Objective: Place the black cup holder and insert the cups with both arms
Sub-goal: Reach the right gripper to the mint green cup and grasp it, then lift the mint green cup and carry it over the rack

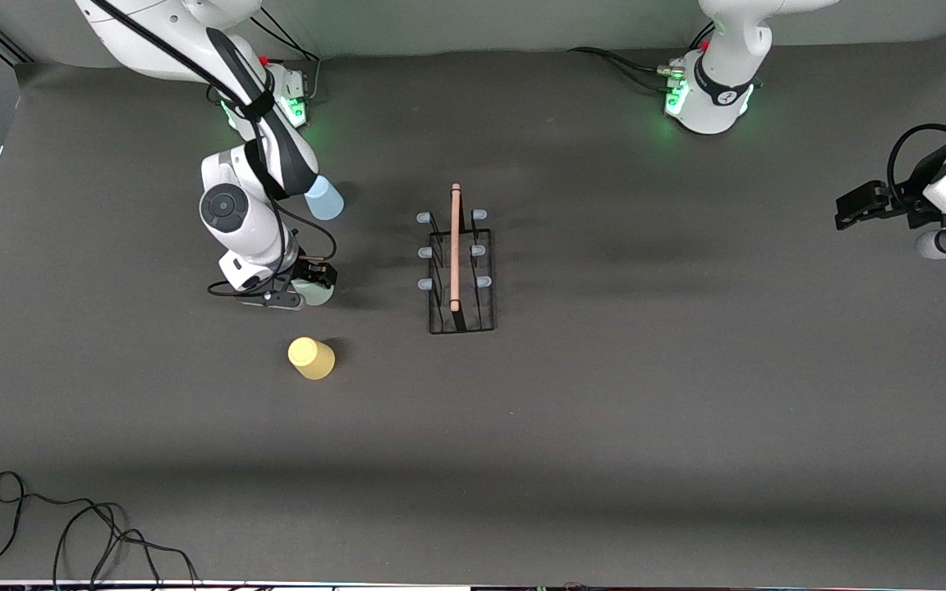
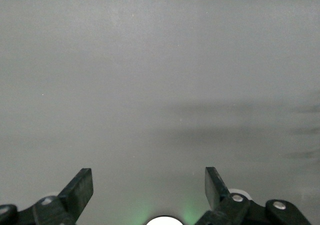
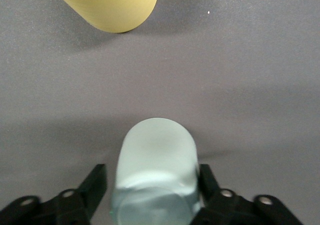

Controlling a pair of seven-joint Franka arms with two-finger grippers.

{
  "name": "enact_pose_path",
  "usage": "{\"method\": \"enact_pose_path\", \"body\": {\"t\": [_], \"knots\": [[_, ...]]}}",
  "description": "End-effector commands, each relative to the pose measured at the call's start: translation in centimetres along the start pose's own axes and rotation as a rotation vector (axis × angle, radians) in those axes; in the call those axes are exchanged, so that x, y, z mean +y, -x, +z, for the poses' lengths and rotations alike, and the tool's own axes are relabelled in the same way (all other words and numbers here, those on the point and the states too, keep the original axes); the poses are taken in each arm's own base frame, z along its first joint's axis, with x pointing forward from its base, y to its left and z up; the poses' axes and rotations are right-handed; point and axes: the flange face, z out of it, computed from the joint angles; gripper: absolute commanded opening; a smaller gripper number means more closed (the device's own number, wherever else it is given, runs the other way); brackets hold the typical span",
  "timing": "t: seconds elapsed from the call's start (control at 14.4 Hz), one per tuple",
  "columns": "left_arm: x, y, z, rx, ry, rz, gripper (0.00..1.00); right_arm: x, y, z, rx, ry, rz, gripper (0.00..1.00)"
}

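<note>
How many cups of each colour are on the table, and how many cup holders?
Yellow cup: 1
Pale green cup, between the fingers of the right gripper: 1
Light blue cup: 1
Black cup holder, no cup on its prongs: 1
Total: 4 things, 3 cups and 1 holder

No text, label, brand, number or sign can be read on the cups, the rack, the arms or the table.
</note>
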Motion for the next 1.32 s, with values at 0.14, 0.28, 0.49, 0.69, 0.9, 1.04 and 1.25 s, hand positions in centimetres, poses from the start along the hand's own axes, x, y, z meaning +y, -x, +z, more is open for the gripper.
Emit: {"method": "enact_pose_path", "body": {"t": [0.14, 0.28, 0.49, 0.69, 0.9, 1.04, 1.25], "knots": [[0.1, 0.2, 0.4, -0.033, 0.012, 0.008, 1.0, -0.1, -0.1, -5.0, 0.005, -0.019, 0.01, 0.0], [-0.1, -0.1, 0.4, -0.024, 0.013, 0.005, 1.0, -0.3, -0.2, -9.0, -0.005, -0.024, 0.023, 0.0], [0.1, -0.2, 0.4, -0.021, 0.014, 0.008, 1.0, -0.9, 0.2, -13.4, -0.017, -0.03, 0.058, 0.0], [0.5, -0.3, 0.5, -0.022, 0.013, 0.015, 1.0, -7.5, 2.7, -16.5, -0.04, -0.075, 0.111, 0.0], [0.3, -0.3, 0.3, -0.013, 0.013, 0.014, 1.0, -13.1, 5.1, -17.9, -0.041, -0.106, 0.169, 0.0], [0.2, -0.1, 0.4, -0.027, 0.014, 0.011, 1.0, -15.7, 7.2, -17.8, -0.055, -0.111, 0.19, 0.0], [0.3, 0.2, 0.5, -0.044, 0.013, 0.009, 1.0, -18.9, 9.7, -16.9, -0.064, -0.097, 0.207, 0.0]]}}
